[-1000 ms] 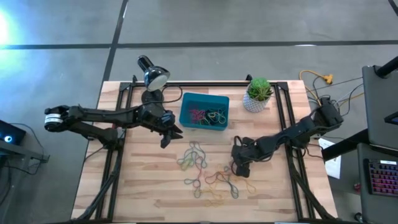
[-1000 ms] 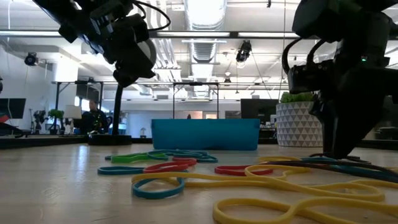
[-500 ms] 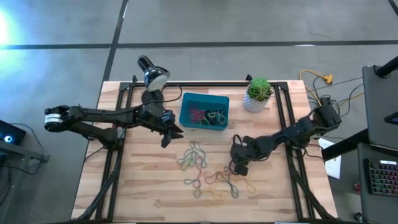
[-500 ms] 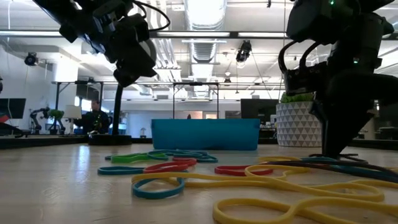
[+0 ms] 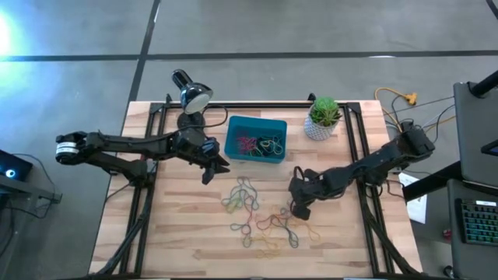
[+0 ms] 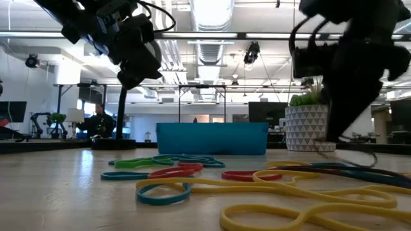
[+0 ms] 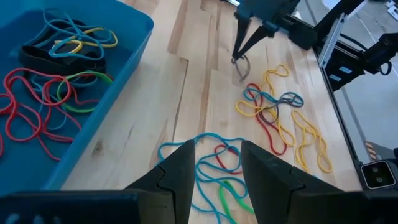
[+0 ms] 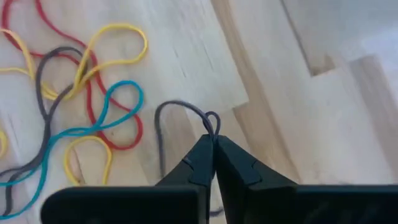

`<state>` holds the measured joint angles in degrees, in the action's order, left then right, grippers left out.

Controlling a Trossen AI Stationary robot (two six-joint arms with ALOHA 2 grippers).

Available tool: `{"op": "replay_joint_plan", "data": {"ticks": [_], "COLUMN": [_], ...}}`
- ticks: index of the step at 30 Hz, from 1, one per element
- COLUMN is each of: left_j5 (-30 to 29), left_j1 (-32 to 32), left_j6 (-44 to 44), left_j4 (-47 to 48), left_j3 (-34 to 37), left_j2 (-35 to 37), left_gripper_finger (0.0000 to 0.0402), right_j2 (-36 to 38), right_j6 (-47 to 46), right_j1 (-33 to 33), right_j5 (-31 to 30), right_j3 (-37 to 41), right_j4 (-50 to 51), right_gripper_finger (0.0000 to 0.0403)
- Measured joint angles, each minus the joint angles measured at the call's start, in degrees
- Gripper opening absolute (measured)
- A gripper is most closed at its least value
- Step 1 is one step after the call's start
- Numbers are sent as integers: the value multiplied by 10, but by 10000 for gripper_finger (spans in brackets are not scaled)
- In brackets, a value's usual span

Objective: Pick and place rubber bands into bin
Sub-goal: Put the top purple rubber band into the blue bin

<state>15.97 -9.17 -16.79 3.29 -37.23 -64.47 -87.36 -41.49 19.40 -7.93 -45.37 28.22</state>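
While the left end effector (image 5: 212, 167) waits with fingers parted beside the bin (image 5: 233, 128), the right end effector (image 8: 214, 142) has closed on a grey rubber band (image 8: 171, 112) and begun lifting it off the tabletop (image 5: 179, 225). That suggests one more band is headed for the bin; the other rubber bands (image 5: 261, 218) lie loose near it.

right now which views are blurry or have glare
Low view: the right arm is smeared by motion blur, and ceiling lights glare behind it. High view: a bright glare patch on the floor at the left edge; the table is evenly lit. Right wrist view: soft, with the grey rubber band blurred.
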Motion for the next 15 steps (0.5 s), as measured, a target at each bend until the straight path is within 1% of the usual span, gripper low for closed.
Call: {"op": "replay_joint_plan", "data": {"ticks": [3, 6, 11, 15], "left_j5": [0, -1, -4, -4], "left_j1": [0, 0, 0, 0], "left_j6": [0, 0, 0, 0], "left_j4": [-3, -3, -18, -20], "left_j3": [0, 0, 1, 2], "left_j2": [0, 0, 0, 0], "left_gripper_finger": [114, 114, 114, 114], "right_j2": [17, 39, 56, 59], "right_j6": [19, 49, 115, 175], "right_j1": [0, 0, -6, -30], "right_j5": [-5, -23, -74, -107], "right_j3": [-8, -26, -65, -102], "right_j4": [3, -2, -1, -1], "right_gripper_finger": [8, 8, 8, 8]}}
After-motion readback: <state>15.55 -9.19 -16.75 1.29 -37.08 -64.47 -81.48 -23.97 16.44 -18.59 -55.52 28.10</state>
